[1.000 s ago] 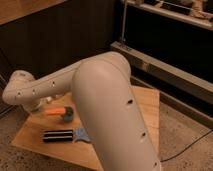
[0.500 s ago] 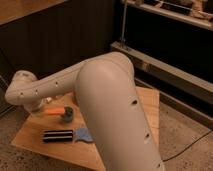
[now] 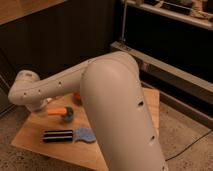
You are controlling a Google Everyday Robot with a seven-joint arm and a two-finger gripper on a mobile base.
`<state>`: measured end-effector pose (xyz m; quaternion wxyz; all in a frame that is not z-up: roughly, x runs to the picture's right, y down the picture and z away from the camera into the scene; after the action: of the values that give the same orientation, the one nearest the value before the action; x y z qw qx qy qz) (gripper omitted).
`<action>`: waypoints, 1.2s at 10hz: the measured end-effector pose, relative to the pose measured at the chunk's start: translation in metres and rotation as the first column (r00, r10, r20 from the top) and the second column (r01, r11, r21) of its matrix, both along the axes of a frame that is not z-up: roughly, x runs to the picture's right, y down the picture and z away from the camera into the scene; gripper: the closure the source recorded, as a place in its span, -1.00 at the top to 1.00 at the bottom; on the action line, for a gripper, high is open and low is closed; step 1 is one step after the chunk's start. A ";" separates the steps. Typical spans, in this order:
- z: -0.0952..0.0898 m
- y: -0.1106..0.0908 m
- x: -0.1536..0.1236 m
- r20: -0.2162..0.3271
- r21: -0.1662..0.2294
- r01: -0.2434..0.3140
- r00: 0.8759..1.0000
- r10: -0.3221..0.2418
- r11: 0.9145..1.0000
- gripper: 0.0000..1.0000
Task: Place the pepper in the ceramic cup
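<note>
The orange pepper (image 3: 56, 111) is held up by my gripper over the wooden board (image 3: 35, 131) at the left. Its right end meets the small dark grey-blue ceramic cup (image 3: 67, 115); I cannot tell whether it is over the rim or beside it. My big white arm (image 3: 112, 100) sweeps across the view from lower right to a rounded joint (image 3: 25, 89) at the left, just above the pepper. My gripper is hidden behind that end of the arm, and none of it shows.
A black ribbed bar (image 3: 57, 135) and a flat blue cloth-like piece (image 3: 85, 134) lie at the board's front. A reddish thing (image 3: 77, 97) peeks out behind the arm. A dark wall stands behind, a metal rack (image 3: 165, 60) at right, and speckled floor lies around.
The arm's left end has shifted a little to the right. The pepper has shifted a little with it; the cup, bar and cloth have not moved.
</note>
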<state>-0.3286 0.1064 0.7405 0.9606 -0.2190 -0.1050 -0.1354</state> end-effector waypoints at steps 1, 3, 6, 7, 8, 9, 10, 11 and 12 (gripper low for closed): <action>0.000 0.000 0.002 -0.005 0.000 -0.002 1.000 0.002 1.000 -0.86; 0.000 0.001 0.005 -0.008 0.000 -0.005 1.000 0.005 1.000 -0.86; 0.000 0.002 0.005 0.000 -0.005 -0.018 1.000 0.018 1.000 -0.86; 0.001 0.003 0.004 0.005 -0.007 -0.025 1.000 0.025 1.000 -0.86; 0.002 0.003 0.004 0.010 -0.008 -0.030 1.000 0.030 1.000 -0.86; 0.002 0.003 0.004 0.015 -0.008 -0.036 0.999 0.037 0.999 -0.86; 0.003 0.003 0.005 0.019 -0.009 -0.044 0.999 0.044 0.999 -0.86; 0.003 0.003 0.006 0.024 -0.011 -0.051 0.998 0.051 0.999 -0.86; 0.004 0.003 0.007 0.026 -0.013 -0.057 0.998 0.057 0.998 -0.82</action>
<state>-0.3211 0.1099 0.7443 0.9612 -0.2198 -0.1247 -0.1103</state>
